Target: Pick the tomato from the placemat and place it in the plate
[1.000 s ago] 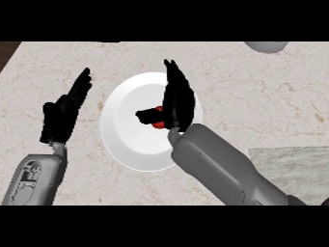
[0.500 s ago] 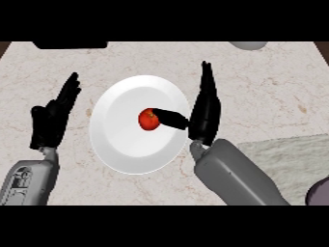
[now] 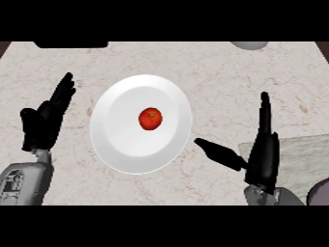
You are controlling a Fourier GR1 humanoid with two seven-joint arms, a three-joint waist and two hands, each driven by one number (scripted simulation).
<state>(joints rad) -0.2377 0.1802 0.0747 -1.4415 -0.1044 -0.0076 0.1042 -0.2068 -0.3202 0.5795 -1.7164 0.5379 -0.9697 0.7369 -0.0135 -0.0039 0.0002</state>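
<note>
Tomato [image 3: 150,118] sits right in the middle of the plate [image 3: 117,144], on its own, nothing touching it. That puts it up and to the left of the right hand [image 3: 261,154], which hangs just off the plate's right edge with its fingers straight and pointing away from the robot, thumb stuck out toward the rim, holding nothing. There is clear white plate between that thumb and the tomato. The tomato is round, so it has no long axis to line up with. The left hand [image 3: 44,120] is off the plate's left edge, open, fingers up, resting. Both hands flank the plate and neither is over it. The placemat [image 3: 306,152] lies to the right of the plate, partly under the right forearm, with an eggplant [image 3: 328,193] at its near corner. By my reading the placing looks done, and all that remains is for the right hand to draw clear.
</note>
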